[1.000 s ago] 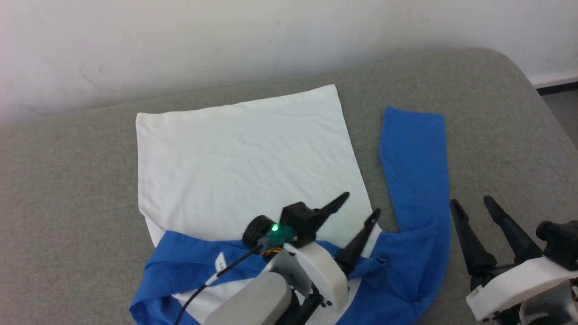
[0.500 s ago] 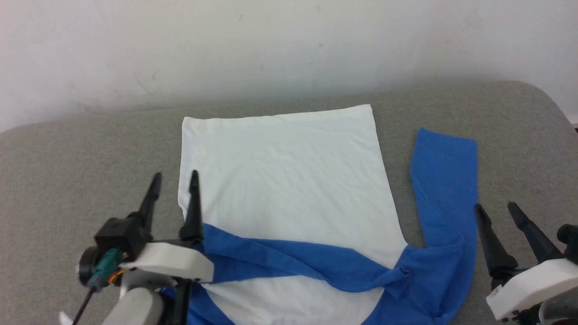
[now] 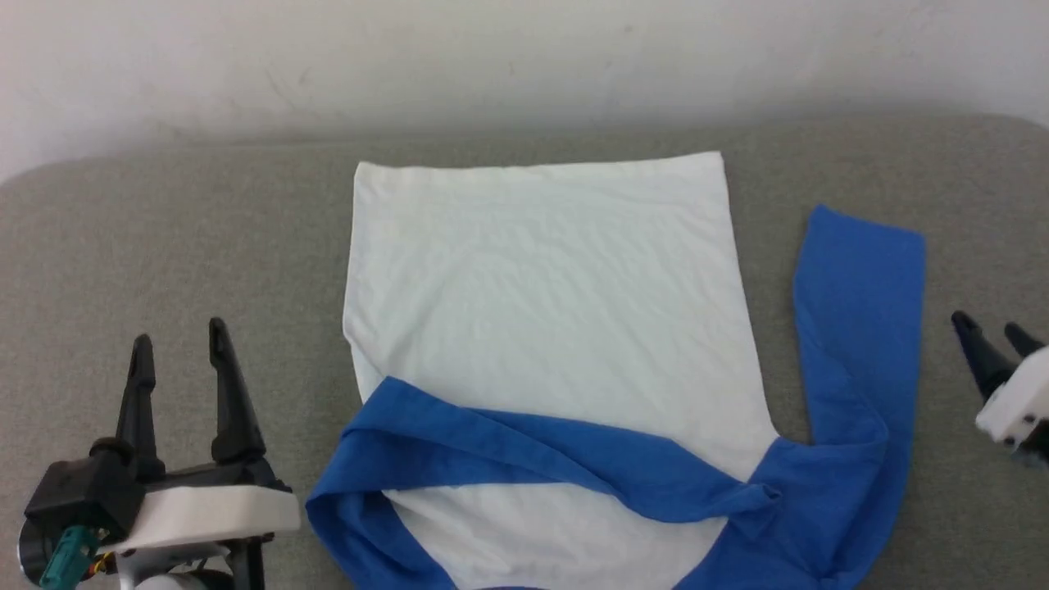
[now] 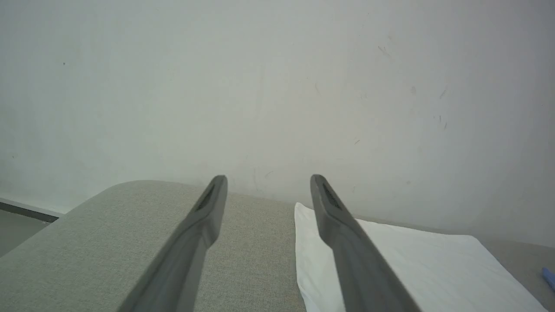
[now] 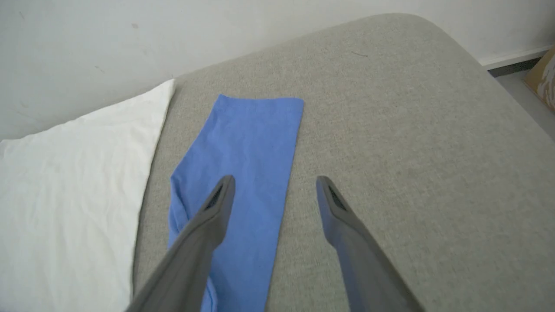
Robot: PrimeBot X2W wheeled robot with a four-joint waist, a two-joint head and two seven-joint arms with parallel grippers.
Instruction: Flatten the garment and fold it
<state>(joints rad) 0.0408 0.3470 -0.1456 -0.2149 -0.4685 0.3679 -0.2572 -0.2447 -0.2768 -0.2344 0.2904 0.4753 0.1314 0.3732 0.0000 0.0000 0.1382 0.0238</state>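
**A:** How does the left claw (image 3: 179, 332) stand?

**B:** Its two dark fingers are spread wide with nothing between them. They point toward the wall (image 3: 492, 65), and the claw is over bare bench (image 3: 164, 229), just to the left of the garment (image 3: 541, 287) and clear of it. In the left wrist view, the white corner of the cloth lies past the right-hand finger.

**A:** And the right claw (image 3: 983, 321)?

**B:** It is spread wide too, and it is empty. It sits at the far right of the head view, near the straight blue sleeve (image 3: 860, 295) but apart from it. In the right wrist view, one finger crosses in front of that sleeve and the other is over plain grey bench. The fingertips do not touch the surface.

**A:** Where is the garment?

**B:** It lies flat on the bench between the two claws. The white body is spread out, lightly wrinkled, and its hem (image 3: 541, 162) runs along the side nearest the wall. The straight sleeve lies beside the body on the right, with a strip of bench between them, and its cuff points toward the wall.

**A:** And the other sleeve (image 3: 574, 463)?

**B:** It is folded across the white body near the shoulders. It runs as a rumpled blue band from the left edge to the right shoulder.
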